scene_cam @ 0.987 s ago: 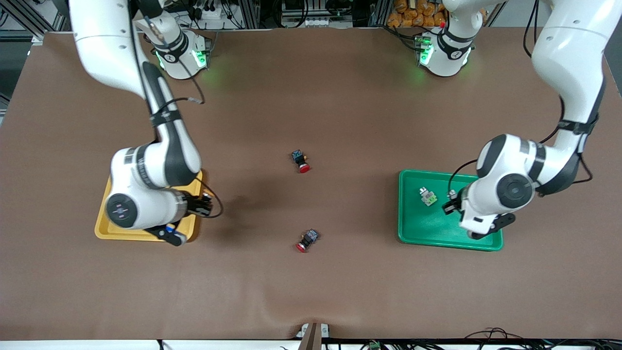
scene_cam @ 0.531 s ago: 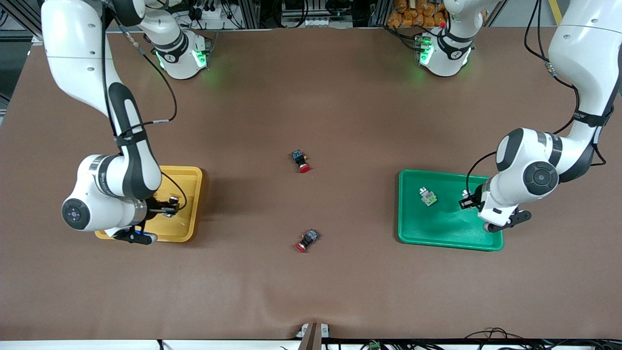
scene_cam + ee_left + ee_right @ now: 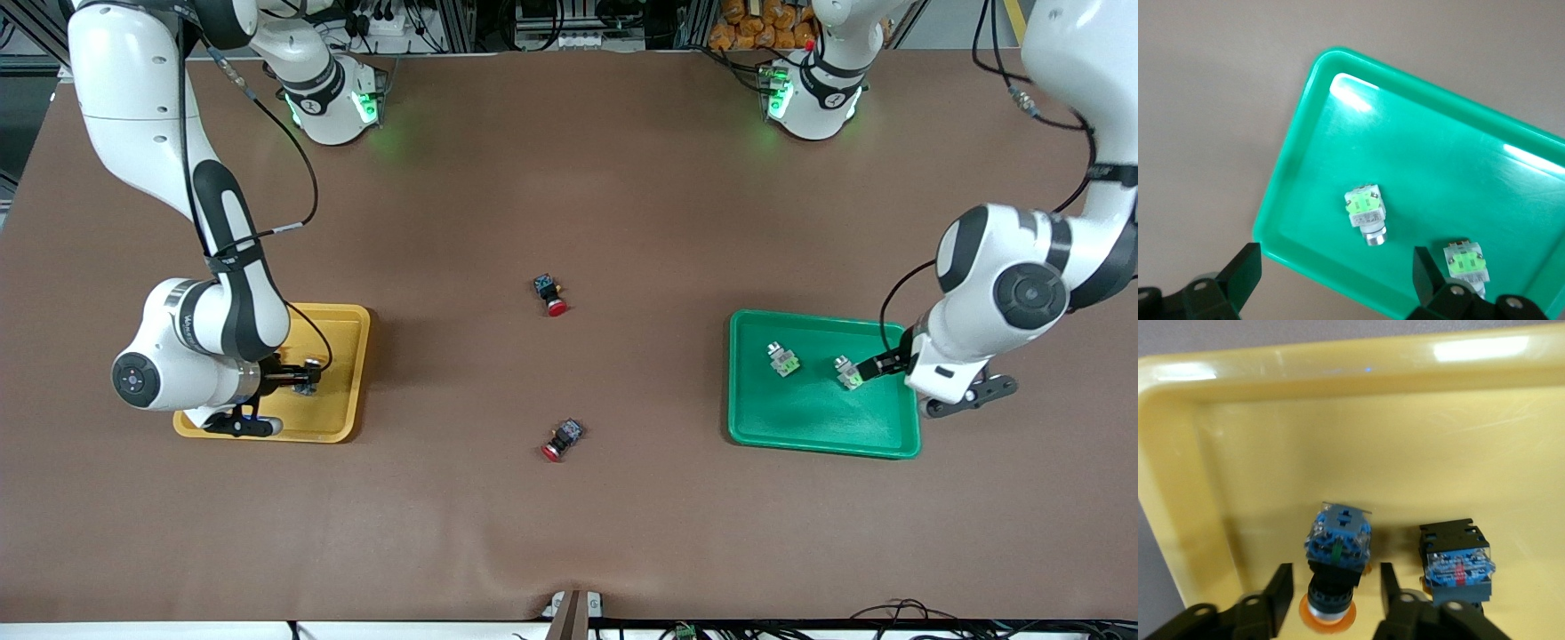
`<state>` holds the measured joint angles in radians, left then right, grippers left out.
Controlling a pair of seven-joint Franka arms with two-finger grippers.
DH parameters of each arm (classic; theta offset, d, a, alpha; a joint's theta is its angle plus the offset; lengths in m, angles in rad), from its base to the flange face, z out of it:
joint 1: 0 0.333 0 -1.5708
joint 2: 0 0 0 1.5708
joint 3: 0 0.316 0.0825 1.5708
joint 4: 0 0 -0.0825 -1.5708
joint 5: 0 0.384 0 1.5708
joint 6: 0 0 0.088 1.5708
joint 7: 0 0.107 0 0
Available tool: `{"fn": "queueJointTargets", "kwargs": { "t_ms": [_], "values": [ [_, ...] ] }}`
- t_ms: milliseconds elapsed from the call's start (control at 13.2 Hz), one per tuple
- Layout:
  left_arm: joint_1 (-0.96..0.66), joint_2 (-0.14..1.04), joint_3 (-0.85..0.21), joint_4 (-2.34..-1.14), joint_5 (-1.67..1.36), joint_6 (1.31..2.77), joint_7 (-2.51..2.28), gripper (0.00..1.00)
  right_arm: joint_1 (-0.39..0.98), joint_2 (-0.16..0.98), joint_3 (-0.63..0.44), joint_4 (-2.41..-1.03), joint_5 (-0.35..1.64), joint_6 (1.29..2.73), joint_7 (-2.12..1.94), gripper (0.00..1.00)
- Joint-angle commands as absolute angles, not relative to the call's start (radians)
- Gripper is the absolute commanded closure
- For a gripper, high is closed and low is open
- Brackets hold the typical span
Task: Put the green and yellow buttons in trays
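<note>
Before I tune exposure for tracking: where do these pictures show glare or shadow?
Left wrist view: white glare streaks on the green tray. Right wrist view: bright glare on the yellow tray rim. Front view: green glow on the table by both bases.

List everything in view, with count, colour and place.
Shallow green plastic tray: one, toward the left arm's end of the table.
Pale grey-white switches with green ends: two, lying in the green tray.
Shallow yellow plastic tray: one, toward the right arm's end.
Black-bodied switches with yellow-orange caps: two, in the yellow tray, side by side.
Black-bodied switches with red caps: two, on the brown table mid-table, one nearer the front camera.
Left pincer: open, over the green tray.
Right pincer: open, around one yellow-capped switch.
</note>
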<state>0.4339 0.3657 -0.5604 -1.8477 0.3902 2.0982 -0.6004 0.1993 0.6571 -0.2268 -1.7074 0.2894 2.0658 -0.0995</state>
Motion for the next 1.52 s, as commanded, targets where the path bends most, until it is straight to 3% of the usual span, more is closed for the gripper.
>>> {"fn": "queueJointTargets", "kwargs": {
  "t_ms": [0,228,455,835,987,1214,1442],
  "values": [
    [0.445,0.265,-0.610,-1.777,0.387,1.950,-0.562,0.00,0.184,0.615,-0.206,-1.703,0.287,2.030,-0.106,0.00],
    [0.443,0.267,-0.630,-1.562,0.299,1.728,-0.507,0.00,0.172,0.615,-0.207,-1.567,0.287,1.889,-0.107,0.00],
    [0.445,0.264,-0.641,-1.430,0.261,1.611,-0.394,0.00,0.163,0.614,-0.207,-1.412,0.278,1.786,-0.110,0.00],
    [0.448,0.171,-0.632,-1.378,0.233,1.543,-0.342,0.00,0.149,0.611,-0.281,-1.111,0.275,1.492,-0.110,0.00],
    [0.457,0.140,-0.621,-1.381,0.201,1.543,-0.281,0.00,0.140,0.518,-0.308,-1.089,0.273,1.436,-0.110,0.00],
    [0.352,0.081,-0.423,-1.394,0.068,1.473,-0.215,0.00,0.097,0.410,-0.313,-1.089,0.288,1.312,-0.118,0.00],
    [0.151,0.031,-0.191,-1.416,0.020,1.416,-0.176,0.00,0.081,0.350,-0.311,-1.080,0.246,1.287,-0.143,0.00]
  ]
}}
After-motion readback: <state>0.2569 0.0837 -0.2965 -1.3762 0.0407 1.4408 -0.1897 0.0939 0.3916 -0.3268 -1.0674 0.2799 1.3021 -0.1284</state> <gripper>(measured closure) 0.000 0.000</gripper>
